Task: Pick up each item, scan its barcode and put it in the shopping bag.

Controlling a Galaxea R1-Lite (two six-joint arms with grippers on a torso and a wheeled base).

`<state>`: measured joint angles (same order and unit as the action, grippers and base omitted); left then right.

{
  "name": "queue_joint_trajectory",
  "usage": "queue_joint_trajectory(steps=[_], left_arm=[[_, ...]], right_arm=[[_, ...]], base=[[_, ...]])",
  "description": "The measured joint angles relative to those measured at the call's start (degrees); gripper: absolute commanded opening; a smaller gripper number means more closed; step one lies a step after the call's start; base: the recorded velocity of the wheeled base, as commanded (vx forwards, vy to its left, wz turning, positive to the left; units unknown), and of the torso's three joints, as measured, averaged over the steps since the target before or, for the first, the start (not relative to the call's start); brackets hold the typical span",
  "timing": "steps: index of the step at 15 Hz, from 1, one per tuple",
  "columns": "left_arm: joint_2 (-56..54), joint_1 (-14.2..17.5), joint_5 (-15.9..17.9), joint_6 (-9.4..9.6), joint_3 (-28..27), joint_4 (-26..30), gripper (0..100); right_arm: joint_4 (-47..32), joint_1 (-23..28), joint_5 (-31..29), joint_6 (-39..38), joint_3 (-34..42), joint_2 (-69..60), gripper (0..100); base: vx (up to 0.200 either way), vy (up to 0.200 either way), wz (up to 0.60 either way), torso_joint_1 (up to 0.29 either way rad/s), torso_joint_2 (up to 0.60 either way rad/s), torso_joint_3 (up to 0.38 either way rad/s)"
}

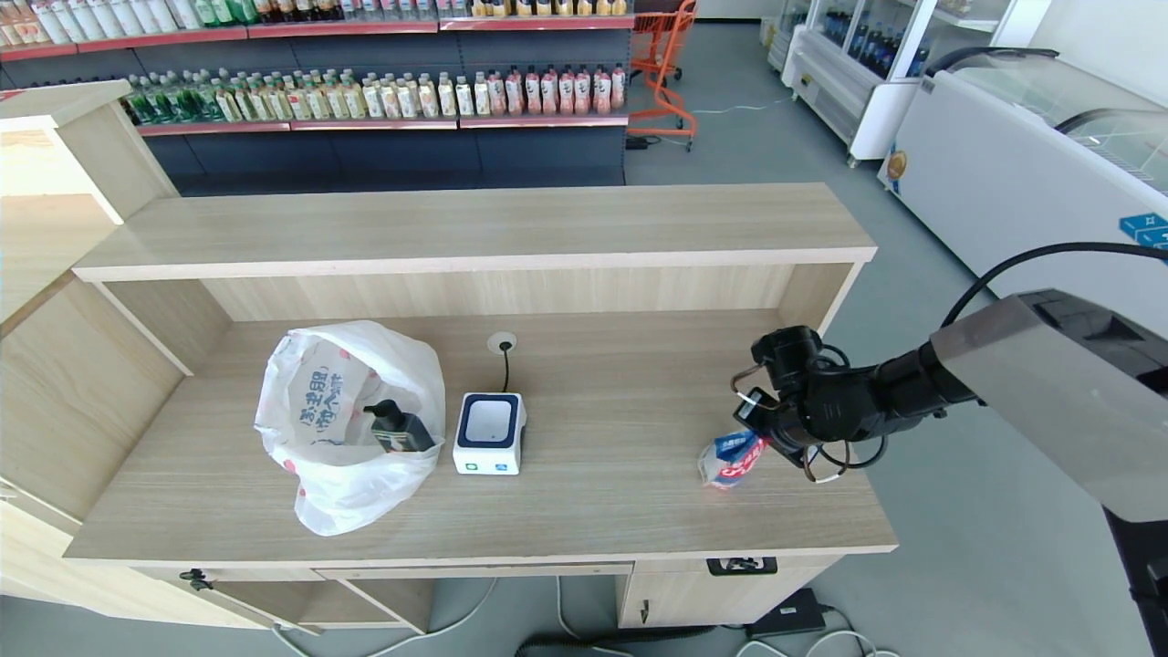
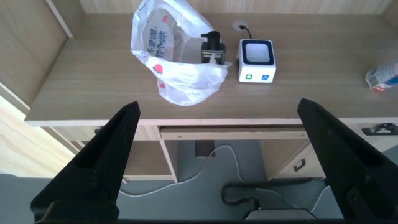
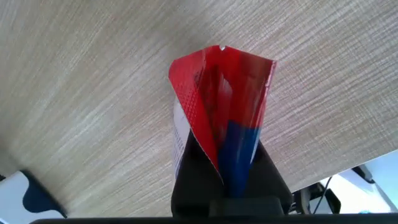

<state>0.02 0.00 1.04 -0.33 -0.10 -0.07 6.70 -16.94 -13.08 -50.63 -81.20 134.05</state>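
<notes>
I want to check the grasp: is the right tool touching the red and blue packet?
Touching. The right wrist view shows the packet with its lower end pinched inside the right tool.

Checkout counter: bag and scanner at left, packet at right

On the counter (image 1: 602,511), the shopping bag (image 1: 319,474) sits left of centre in the frame with a pump bottle (image 1: 399,429) in its mouth. The barcode scanner (image 1: 490,433) stands just beside the bag on its right, with a cable grommet (image 1: 502,344) behind it. Well apart, at centre right near the counter's end, the snack packet (image 1: 730,459) sits clamped in the right gripper (image 1: 762,443). Behind the raised ledge (image 1: 474,228), drink shelves (image 1: 365,96) span the upper left, a shopping cart (image 1: 666,64) stands top centre and freezers (image 1: 1031,155) fill the upper right.
</notes>
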Motion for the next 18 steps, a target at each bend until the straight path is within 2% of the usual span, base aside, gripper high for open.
queue_joint_trajectory(steps=[4, 6, 8, 10, 12, 15, 16, 18], left_arm=[[0.0, 0.0, 0.0, 0.01, 0.0, 0.0, 100], [0.0, 0.0, 0.0, 0.01, 0.0, 0.0, 100], [0.0, 0.0, 0.0, 0.01, 0.0, 0.0, 100], [0.0, 0.0, 0.0, 0.0, 0.0, 0.0, 100], [0.0, 0.0, 0.0, 0.01, 0.0, 0.0, 100], [0.0, 0.0, 0.0, 0.0, 0.0, 0.0, 100], [0.0, 0.0, 0.0, 0.01, 0.0, 0.0, 100], [0.0, 0.0, 0.0, 0.01, 0.0, 0.0, 100]], right_arm=[[1.9, 0.0, 0.4, 2.0, 0.2, -1.0, 0], [3.3, 0.5, 5.1, 3.2, 1.0, -3.3, 0], [8.4, 2.2, 17.5, 10.3, 4.8, -9.2, 0], [17.3, 5.7, 35.0, 22.8, 13.8, -15.1, 0], [26.6, 9.9, 55.5, 34.1, 22.7, -19.5, 0], [31.6, 15.0, 80.1, 44.9, 30.2, -24.0, 0], [32.1, 15.9, 84.2, 46.7, 31.6, -25.4, 0], [32.4, 16.7, 86.7, 48.0, 33.4, -27.7, 0]], base=[[0.0, 0.0, 0.0, 0.0, 0.0, 0.0], [0.0, 0.0, 0.0, 0.0, 0.0, 0.0], [0.0, 0.0, 0.0, 0.0, 0.0, 0.0], [0.0, 0.0, 0.0, 0.0, 0.0, 0.0], [0.0, 0.0, 0.0, 0.0, 0.0, 0.0], [0.0, 0.0, 0.0, 0.0, 0.0, 0.0], [0.0, 0.0, 0.0, 0.0, 0.0, 0.0], [0.0, 0.0, 0.0, 0.0, 0.0, 0.0]])
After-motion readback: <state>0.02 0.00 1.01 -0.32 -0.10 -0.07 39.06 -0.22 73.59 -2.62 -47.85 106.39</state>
